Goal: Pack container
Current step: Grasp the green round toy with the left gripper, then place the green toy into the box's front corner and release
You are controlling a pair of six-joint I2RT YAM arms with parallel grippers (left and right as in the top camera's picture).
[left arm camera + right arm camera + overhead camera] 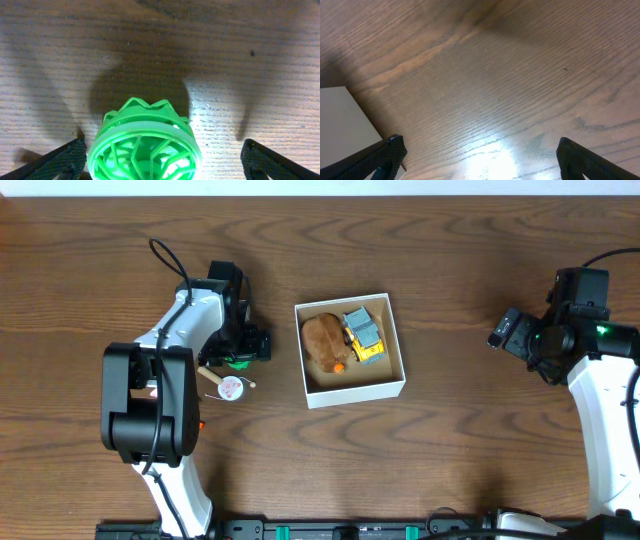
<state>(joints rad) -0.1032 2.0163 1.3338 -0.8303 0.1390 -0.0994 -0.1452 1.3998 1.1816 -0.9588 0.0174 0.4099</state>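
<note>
The container [355, 391] is a small white-walled cardboard box in the middle of the table. It holds a brown plush toy [322, 340] and a yellow and blue toy vehicle [364, 335]. My left gripper [248, 346] is left of the box, low over a green lattice toy [238, 362]. In the left wrist view the green toy [145, 145] sits between my open fingers [167, 160], close to the left finger, with a gap to the right one. My right gripper [500, 332] is open and empty, far right of the box. Its wrist view [480, 160] shows bare wood and the box's white wall [340, 125].
A small round white and pink toy on a stick [231, 387] lies on the table just in front of the left gripper. The table is dark brown wood [450, 450]. The left arm's base [234, 531] stands at the front left.
</note>
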